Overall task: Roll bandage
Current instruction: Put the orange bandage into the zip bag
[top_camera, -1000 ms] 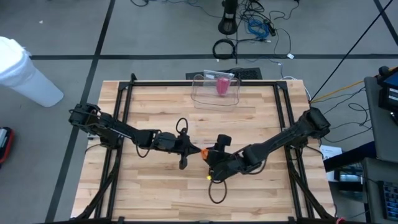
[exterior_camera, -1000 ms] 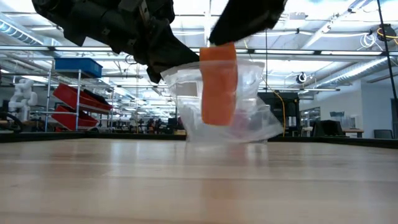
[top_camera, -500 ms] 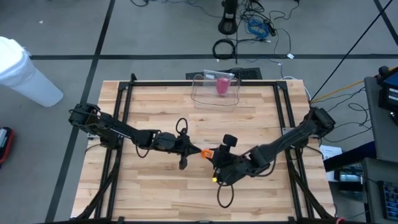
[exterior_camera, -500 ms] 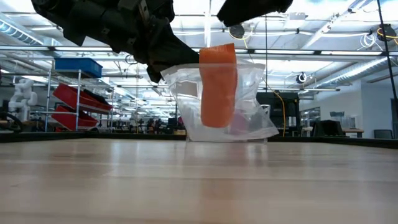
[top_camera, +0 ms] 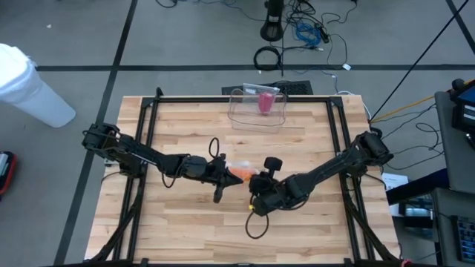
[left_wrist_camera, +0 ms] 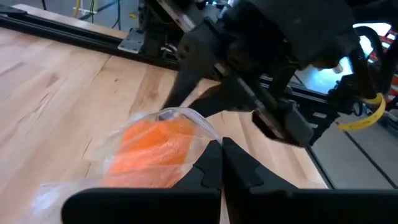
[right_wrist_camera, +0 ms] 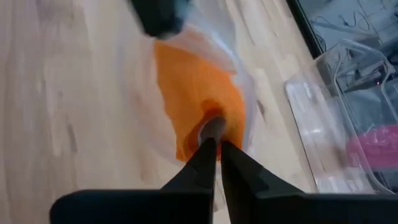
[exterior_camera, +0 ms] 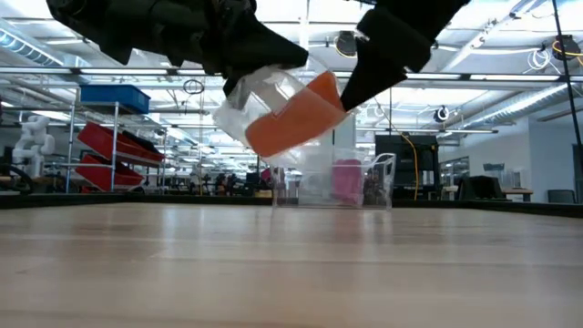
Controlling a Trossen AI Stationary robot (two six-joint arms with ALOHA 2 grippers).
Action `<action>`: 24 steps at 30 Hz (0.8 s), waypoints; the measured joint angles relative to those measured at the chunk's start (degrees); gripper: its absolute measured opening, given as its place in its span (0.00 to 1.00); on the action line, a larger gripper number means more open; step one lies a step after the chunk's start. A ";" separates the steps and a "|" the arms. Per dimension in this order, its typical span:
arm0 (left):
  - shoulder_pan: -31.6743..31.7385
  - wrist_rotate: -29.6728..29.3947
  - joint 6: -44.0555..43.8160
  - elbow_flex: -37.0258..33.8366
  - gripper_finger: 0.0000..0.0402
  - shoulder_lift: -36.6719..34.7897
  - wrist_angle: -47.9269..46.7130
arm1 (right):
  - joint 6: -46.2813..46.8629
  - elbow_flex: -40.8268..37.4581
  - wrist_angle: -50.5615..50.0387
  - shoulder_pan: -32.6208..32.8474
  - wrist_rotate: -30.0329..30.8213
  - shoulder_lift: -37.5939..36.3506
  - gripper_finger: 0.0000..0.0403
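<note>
Orange is the colour to watch: you have one orange bandage (exterior_camera: 293,116) wrapped in a clear plastic bag (exterior_camera: 255,96), and it hangs in the air between your two arms, above the middle of the wooden table (top_camera: 185,230). It does not touch the table.

Your left gripper (top_camera: 220,171) is pinched shut on the bag at one end. Your right gripper (top_camera: 256,182) is pinched shut on the other end of the bandage; in the right wrist view its two tips meet right on the orange cloth (right_wrist_camera: 199,106). So both hands hold the same thing, one at each end.

Look at how the bandage lies. Its long side runs from one gripper to the other, and in the low view it tilts, with the end by the right gripper higher and the end by the left gripper lower. From the left gripper, the bandage sits just ahead of the tips, toward the right gripper. Both grippers touch it, so neither is nearer.

I think the next twist or pull has to go along that line, or the bag could slip out.

Count with me: one orange bandage, one bag, two grippers. Far behind the bandage, at the back edge of the table, stands one clear bin (top_camera: 256,107) with one pink roll (top_camera: 265,101) inside.
</note>
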 joint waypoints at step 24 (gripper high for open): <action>0.79 -1.12 0.53 0.02 0.00 0.00 -1.20 | -3.09 -0.02 -16.00 8.65 -2.15 -7.56 0.43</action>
